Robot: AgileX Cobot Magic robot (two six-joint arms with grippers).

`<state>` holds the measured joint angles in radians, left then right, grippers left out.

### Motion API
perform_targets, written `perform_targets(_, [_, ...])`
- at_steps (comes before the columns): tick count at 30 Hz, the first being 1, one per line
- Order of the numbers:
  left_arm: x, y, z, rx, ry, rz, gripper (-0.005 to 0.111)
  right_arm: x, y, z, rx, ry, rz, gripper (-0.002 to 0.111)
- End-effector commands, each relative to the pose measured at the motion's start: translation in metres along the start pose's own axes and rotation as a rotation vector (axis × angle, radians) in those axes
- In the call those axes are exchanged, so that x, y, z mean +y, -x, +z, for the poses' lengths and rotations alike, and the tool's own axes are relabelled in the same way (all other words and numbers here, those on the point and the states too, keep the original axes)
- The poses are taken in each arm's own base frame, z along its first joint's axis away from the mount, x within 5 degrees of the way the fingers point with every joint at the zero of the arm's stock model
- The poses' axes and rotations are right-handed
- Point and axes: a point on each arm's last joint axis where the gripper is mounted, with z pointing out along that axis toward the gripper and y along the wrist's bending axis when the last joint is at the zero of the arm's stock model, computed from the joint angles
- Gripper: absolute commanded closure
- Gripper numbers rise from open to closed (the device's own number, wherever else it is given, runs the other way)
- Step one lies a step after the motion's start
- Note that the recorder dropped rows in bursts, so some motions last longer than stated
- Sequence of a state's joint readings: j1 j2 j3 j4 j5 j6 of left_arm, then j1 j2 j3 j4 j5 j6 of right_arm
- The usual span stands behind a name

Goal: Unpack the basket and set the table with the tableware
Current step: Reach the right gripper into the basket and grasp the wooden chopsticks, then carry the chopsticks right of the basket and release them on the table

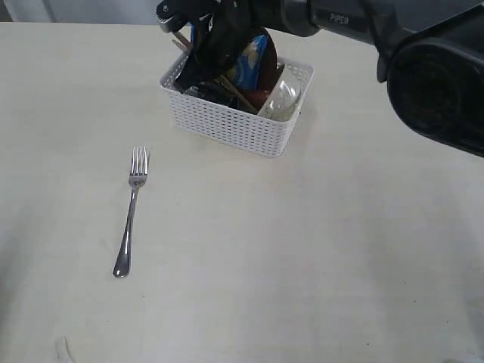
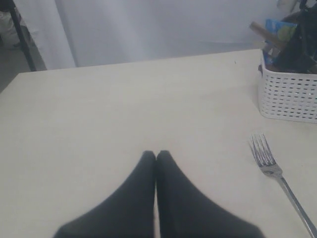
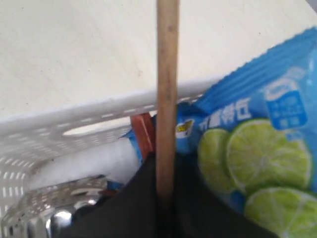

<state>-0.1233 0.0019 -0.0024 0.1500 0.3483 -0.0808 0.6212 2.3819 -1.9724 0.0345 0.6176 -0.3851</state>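
Steel shows just once on the bare table: one fork, lying alone at the left-centre of the exterior view. Its tines point toward the top of the frame, and it is well apart from the one white basket in the upper middle.

I have two grippers. My left gripper has its dark fingers pressed together with nothing between them, over bare tabletop. My right gripper is down inside the basket, clamped on one wooden chopstick that runs straight out from between the fingers and crosses the basket's rim.

One blue chip bag, printed with lime slices, sits just beside that chopstick. One reddish-brown strip shows behind the chopstick, and I cannot tell what it belongs to. One shiny cup leans against the basket's right-hand wall in the exterior view.

My right arm comes in from the upper right of the exterior view and covers the basket's left half, so much of what lies inside is hidden. A thin wooden stick slants among the dark shapes there. It is too small to name, so I count only one chopstick for certain. A patch of bright metal in the right wrist view is too blurred to make out.
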Motion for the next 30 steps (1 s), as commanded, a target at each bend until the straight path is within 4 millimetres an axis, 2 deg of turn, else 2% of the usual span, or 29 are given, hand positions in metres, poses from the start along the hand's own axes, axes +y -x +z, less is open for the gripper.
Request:
perform_targets(1, [0.000, -0.001, 0.000, -0.001, -0.004, 0.002, 0.107, 0.000, 0.001, -0.010, 0.019, 0.027, 0.050, 0.109])
perform_targets(8, [0.000, -0.001, 0.000, -0.001, -0.004, 0.002, 0.107, -0.005, 0.017, -0.043, -0.031, 0.011, 0.047, 0.109])
perform_targets(18, [0.000, -0.001, 0.000, -0.001, -0.004, 0.002, 0.107, -0.008, 0.028, -0.073, -0.060, 0.006, 0.048, 0.109])
perform_targets(22, [0.000, -0.001, 0.000, -0.001, -0.004, 0.002, 0.107, -0.010, 0.039, -0.102, -0.115, -0.001, 0.058, 0.109])
perform_targets(26, [0.000, -0.001, 0.000, -0.001, -0.004, 0.002, 0.107, -0.013, 0.049, -0.144, -0.153, -0.010, 0.060, 0.109])
perform_targets(30, [0.000, -0.001, 0.000, -0.001, -0.004, 0.002, 0.107, -0.016, 0.051, -0.185, -0.157, -0.004, 0.140, 0.109])
